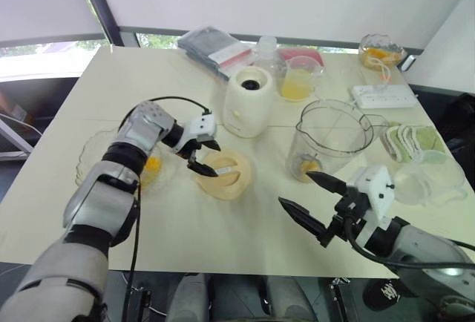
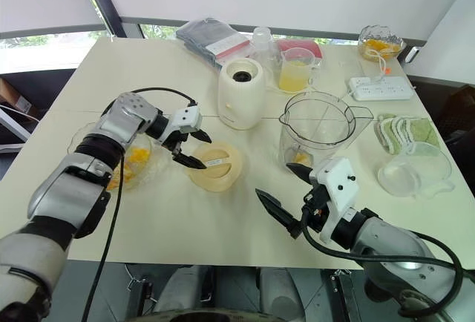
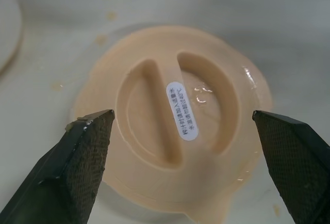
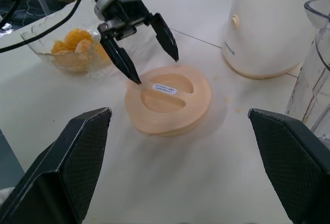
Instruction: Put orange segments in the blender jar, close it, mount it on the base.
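The flat cream-yellow round plastic lid (image 1: 223,174) lies face up on the pale tabletop (image 1: 223,233), in front of the squat cream-white rounded base (image 1: 248,102) and between the scalloped glass bowl of orange segments (image 4: 72,48) and the large clear plastic blender jar (image 1: 332,138). A raised straight grip bar crosses its recessed centre and carries a small white label; that bar is the lid's only long axis, and from the head views it runs roughly toward the jar. A small tab sticks out of the rim.

The jar stands upright to the right of the base, open-topped, with a few orange segments (image 1: 307,165) at its bottom, so the step in hand looks like closing it.

The left gripper (image 1: 202,153) hovers just above the lid's far-left edge, fingers spread wide and empty, angled down. To do this well, I would centre the two fingers either side of the grip bar (in the left wrist view they straddle the whole lid instead), lower them into the recesses, then pinch the bar so the lid lifts level. Gripping the thin rim would risk tilting or slipping.

The right gripper (image 1: 315,203) waits near the tabletop's front edge below the jar, fingers wide and empty.
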`<action>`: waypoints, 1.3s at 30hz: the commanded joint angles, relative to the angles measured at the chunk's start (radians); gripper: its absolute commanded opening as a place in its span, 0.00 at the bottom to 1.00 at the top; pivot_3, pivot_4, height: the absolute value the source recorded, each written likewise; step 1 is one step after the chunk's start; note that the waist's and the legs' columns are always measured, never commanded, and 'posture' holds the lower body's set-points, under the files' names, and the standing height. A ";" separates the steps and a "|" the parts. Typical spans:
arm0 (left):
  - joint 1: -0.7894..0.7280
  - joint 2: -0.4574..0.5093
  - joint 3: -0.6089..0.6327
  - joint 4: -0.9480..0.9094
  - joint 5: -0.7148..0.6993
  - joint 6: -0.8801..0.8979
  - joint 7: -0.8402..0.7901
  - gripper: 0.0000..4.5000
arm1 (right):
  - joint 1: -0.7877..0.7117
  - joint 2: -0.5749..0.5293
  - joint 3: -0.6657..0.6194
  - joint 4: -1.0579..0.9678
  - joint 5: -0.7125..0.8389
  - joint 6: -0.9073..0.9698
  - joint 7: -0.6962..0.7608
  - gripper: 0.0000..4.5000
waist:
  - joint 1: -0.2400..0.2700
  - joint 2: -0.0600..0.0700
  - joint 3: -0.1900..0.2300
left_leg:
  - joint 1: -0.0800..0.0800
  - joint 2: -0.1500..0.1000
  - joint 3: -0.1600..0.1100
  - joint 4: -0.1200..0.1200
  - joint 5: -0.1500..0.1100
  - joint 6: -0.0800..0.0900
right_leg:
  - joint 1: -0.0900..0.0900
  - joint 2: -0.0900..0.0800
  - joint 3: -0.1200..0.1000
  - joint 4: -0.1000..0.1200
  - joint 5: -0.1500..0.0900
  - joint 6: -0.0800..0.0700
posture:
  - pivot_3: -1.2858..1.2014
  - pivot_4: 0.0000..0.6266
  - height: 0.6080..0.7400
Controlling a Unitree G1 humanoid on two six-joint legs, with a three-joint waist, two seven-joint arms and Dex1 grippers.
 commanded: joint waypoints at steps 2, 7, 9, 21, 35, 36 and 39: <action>-0.058 -0.012 0.005 0.041 0.042 -0.042 -0.007 1.00 | -0.001 0.009 0.012 -0.013 -0.012 -0.026 0.001 0.99 | 0.003 0.000 0.000 | 0.000 0.000 0.000 0.000 0.000 0.000 | 0.000 0.000 -0.001 0.000 0.000 0.000 | 0.52 0.24 1.00; -0.068 -0.014 0.004 0.058 0.070 -0.056 -0.024 1.00 | -0.004 0.015 0.032 -0.017 -0.023 -0.024 -0.008 0.99 | 0.009 0.000 0.000 | -0.001 0.000 0.000 0.001 0.000 0.000 | 0.000 0.000 -0.001 0.001 0.000 0.000 | 0.52 0.24 1.00; -0.073 -0.017 0.007 0.065 0.078 -0.051 -0.030 1.00 | -0.003 0.020 0.041 -0.021 -0.024 -0.024 -0.013 0.99 | 0.014 0.000 0.000 | 0.000 0.000 0.000 0.001 0.000 0.000 | 0.000 0.000 -0.001 0.001 0.000 0.000 | 0.52 0.24 1.00; -0.095 -0.079 0.031 0.078 0.079 -0.052 -0.018 1.00 | 0.023 0.035 0.059 -0.041 -0.060 -0.025 -0.038 0.99 | 0.022 0.000 0.000 | -0.005 0.001 -0.001 0.015 -0.002 0.003 | 0.001 -0.001 -0.003 0.004 0.002 0.002 | 0.52 0.24 1.00; -0.066 -0.113 0.006 0.053 0.103 0.031 -0.019 1.00 | 0.034 0.045 0.057 -0.051 -0.097 -0.024 -0.053 0.99 | 0.019 0.000 -0.001 | -0.004 0.000 -0.001 0.015 -0.002 0.003 | 0.001 0.000 -0.004 0.005 0.003 0.002 | 0.52 0.24 1.00; -0.059 -0.112 0.002 0.046 0.107 0.036 -0.023 1.00 | 0.035 0.045 0.058 -0.052 -0.099 -0.024 -0.053 0.99 | 0.019 0.000 -0.001 | -0.004 0.000 -0.001 0.015 -0.002 0.003 | 0.001 0.000 -0.004 0.006 0.003 0.002 | 0.52 0.24 1.00; -0.042 -0.112 -0.007 0.040 0.125 0.054 -0.012 1.00 | 0.037 0.046 0.058 -0.054 -0.105 -0.024 -0.056 0.99 | 0.020 0.000 -0.001 | -0.004 0.000 -0.001 0.015 -0.002 0.003 | 0.001 0.000 -0.004 0.006 0.003 0.002 | 0.52 0.24 1.00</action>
